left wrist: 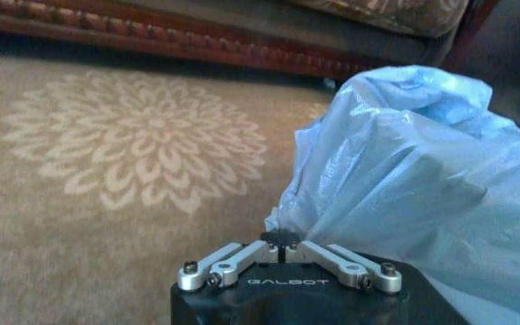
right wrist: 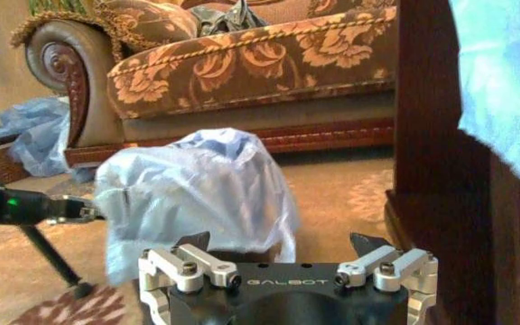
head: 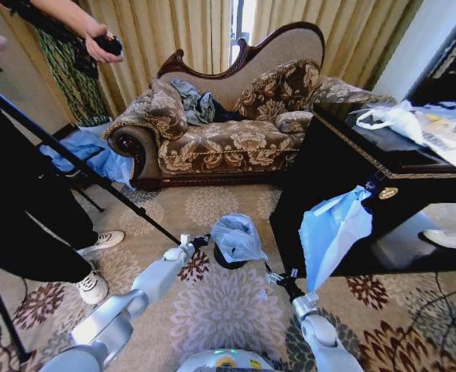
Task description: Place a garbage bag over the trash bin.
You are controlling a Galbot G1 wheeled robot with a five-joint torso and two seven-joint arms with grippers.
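Note:
The pale blue garbage bag (head: 236,235) is draped over the black trash bin (head: 224,262), covering most of it; a dark sliver of bin shows at the bottom. My left gripper (head: 200,242) is at the bag's left side, shut on a fold of its film (left wrist: 283,238). The bag (left wrist: 422,183) bulges right beside those fingers. My right gripper (head: 277,277) hovers open just right of and nearer than the bin, touching nothing. In the right wrist view the bag (right wrist: 197,186) stands ahead of my open right gripper (right wrist: 283,245), with the left gripper (right wrist: 81,209) pinching its left edge.
A dark wooden table (head: 344,167) stands close on the right, with a larger pale blue plastic bundle (head: 334,231) hanging off it and a white bag (head: 394,118) on top. The sofa (head: 228,132) is behind. A person's legs (head: 26,225) and a tripod leg (head: 96,182) are at left.

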